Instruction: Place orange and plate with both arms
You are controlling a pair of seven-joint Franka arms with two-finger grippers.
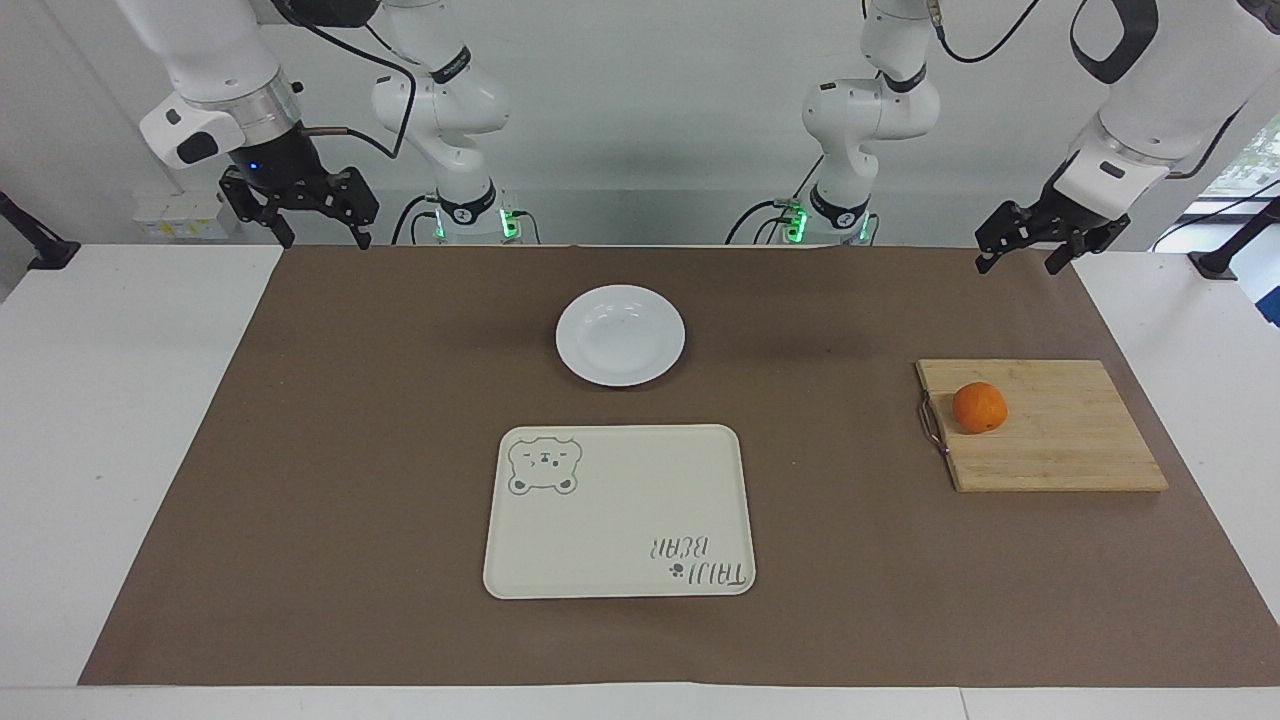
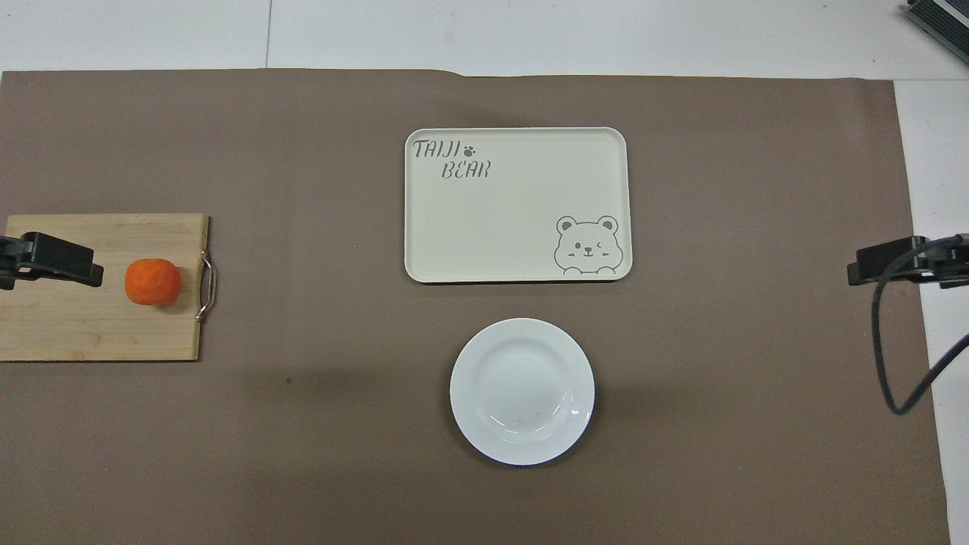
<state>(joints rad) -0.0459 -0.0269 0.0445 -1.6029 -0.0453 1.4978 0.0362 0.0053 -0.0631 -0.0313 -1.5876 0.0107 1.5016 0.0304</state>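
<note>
- One small round bright-orange orange is sitting on one pale bamboo cutting board, toward the left arm's end from the tray.
- One round glossy white plate is lying nearer the robots than one cream rectangular bear-print tray.
- The left end effector and right end effector are both hanging open, holding nothing, above the brown-covered desk.

Orange on cutting board; plate nearer robots than tray; both tools raised, open.
</note>
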